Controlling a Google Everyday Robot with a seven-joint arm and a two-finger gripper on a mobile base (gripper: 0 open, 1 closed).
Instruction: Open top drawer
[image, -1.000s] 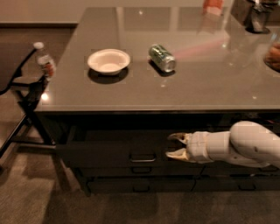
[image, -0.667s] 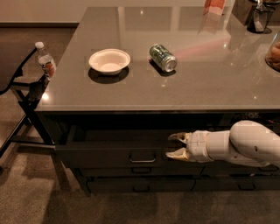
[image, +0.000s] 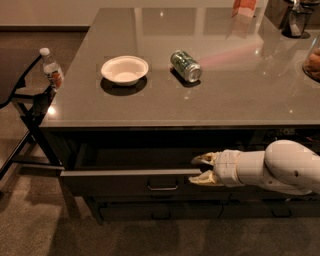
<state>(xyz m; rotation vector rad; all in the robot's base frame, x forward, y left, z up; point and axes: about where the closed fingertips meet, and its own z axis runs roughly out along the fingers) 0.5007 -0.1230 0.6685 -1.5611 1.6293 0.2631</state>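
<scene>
The pincer (image: 201, 169) is released, tips spread at the top edge of the part-open drawer (image: 110, 183); its handle (image: 162, 187) sits just below-left. Ungripped, a pull may slip off, leaving the drawer half out.

High front view; fingers (image: 202, 159) lower right

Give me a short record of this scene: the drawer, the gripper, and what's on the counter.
top drawer: partly open, loop handle at centre of its front
gripper: at the drawer front's top edge, right of the handle; fingers apart, one above the edge, one below
counter: white bowl; green can on its side
left of counter: water bottle, upright
</scene>
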